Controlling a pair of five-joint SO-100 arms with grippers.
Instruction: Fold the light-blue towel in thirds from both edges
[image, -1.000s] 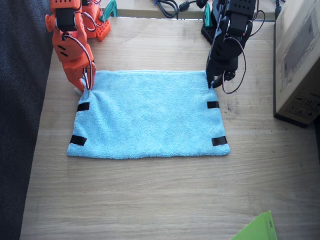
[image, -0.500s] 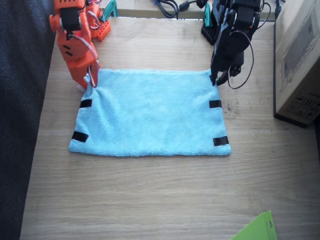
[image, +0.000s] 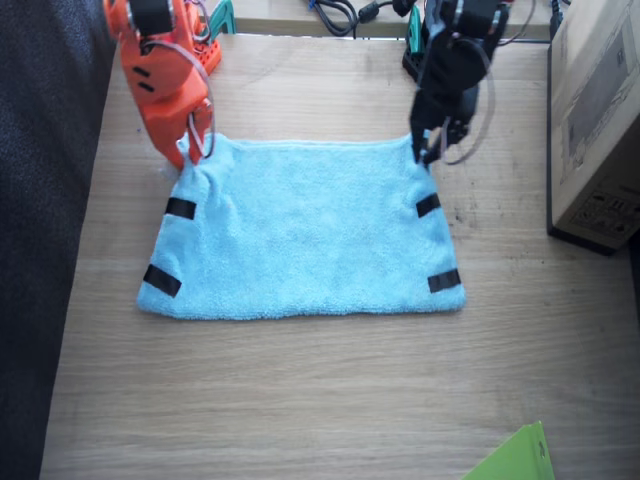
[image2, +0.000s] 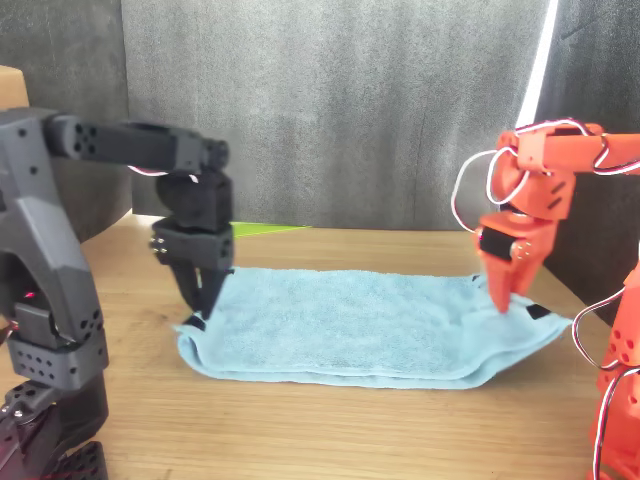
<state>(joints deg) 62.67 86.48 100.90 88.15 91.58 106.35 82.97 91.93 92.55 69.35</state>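
Both claws on the towel's far corners, lift starting.
Right claw (image: 192, 148) pinches the light-blue towel (image: 300, 230) at its corner; left claw (image: 428, 148) pinches the opposite corner. Towel spreads on the table (image: 330, 400) below them. Raise evenly, keeping the edges (image: 437, 243) straight.

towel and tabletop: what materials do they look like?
Light-blue towel: looks like soft terry or microfibre cloth, with a fuzzy matte nap, and it drapes in folds where the right gripper pinches a corner. Black strips on its short edges: probably tape, flat and smooth. Table: wood or wood-look laminate, with pale grain lines and a matte surface; I can't tell which.
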